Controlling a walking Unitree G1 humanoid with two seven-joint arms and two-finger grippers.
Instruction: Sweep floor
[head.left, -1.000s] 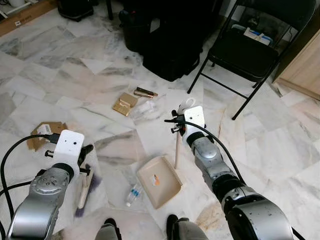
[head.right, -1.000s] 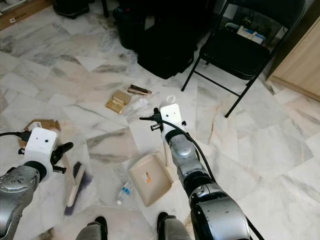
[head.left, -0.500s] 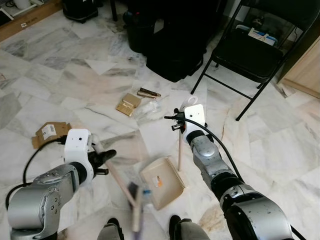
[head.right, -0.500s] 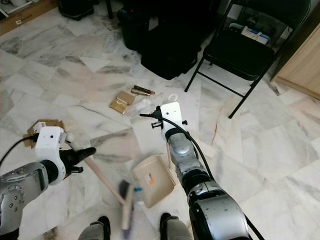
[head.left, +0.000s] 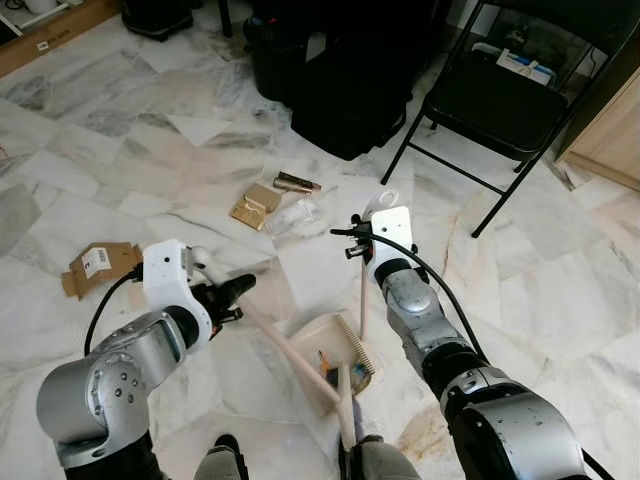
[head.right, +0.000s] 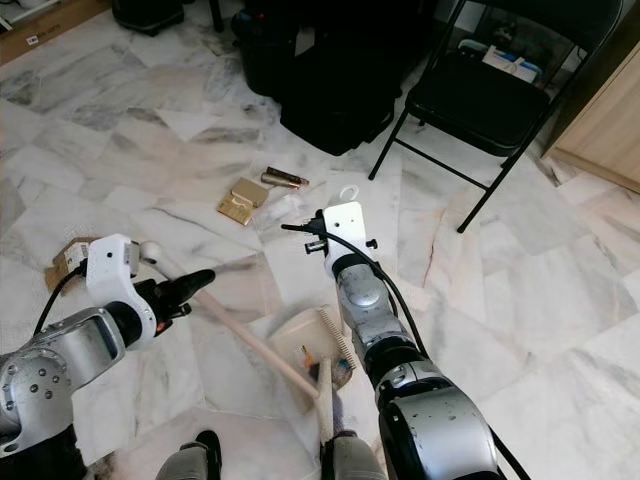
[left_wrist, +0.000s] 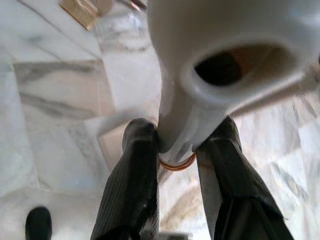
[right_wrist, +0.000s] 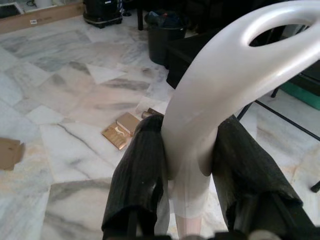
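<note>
Left gripper (left_wrist: 176, 150) clamping broom (head.left: 290, 345) — at dustpan (head.left: 322, 338)

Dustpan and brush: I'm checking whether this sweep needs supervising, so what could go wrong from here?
1. The brush head lies across the dustpan mouth; another push by the left gripper might flick the swept-in bits back out or shove the pan aside.
2. The right gripper pinches only the top of the dustpan's upright handle, so the pan may twist or tip.
3. The gold box, tube and cardboard piece lie well beyond the pan, so they could get missed.
</note>
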